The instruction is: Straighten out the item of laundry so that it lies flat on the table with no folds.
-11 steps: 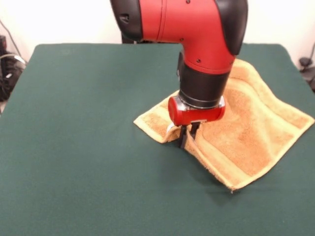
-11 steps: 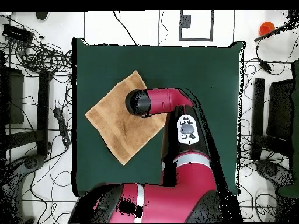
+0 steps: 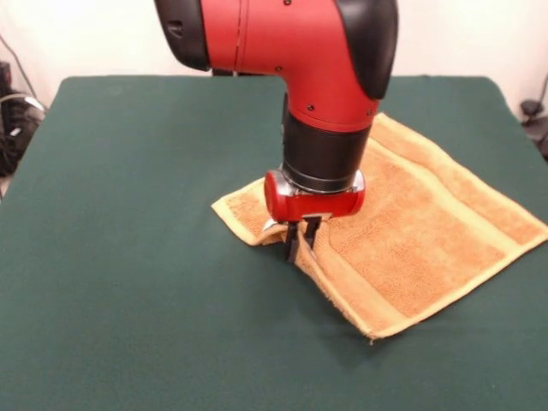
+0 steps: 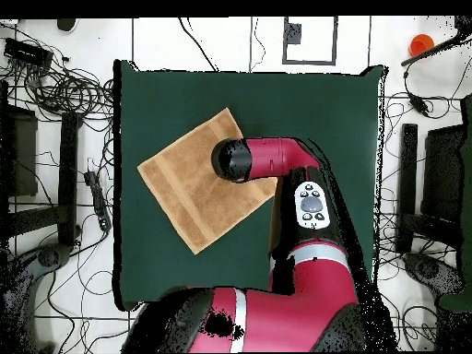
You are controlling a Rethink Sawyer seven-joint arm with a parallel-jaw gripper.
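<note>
Looking across the table from the front camera, I see my red and black arm coming down from above with the gripper planted at the towel's edge. Its two dark fingers stand close together, pinching a raised ridge of the golden-orange towel between them, so I read the gripper as clamped on the cloth. That ridge runs along the towel's border nearest the table's middle, where the hem is humped up off the green felt, while the corner just beside the gripper, toward the picture's left, is curled over itself. From the gripper toward the picture's right edge the towel lies mostly flat, its paler border bands showing along the near and far sides.

From the overhead camera the towel sits as a diamond, turned cornerwise to the table's sides, in the left half of the picture. My arm's wrist hangs over its right corner, hiding the gripper itself from that view. Cables clutter the floor around the table
</note>
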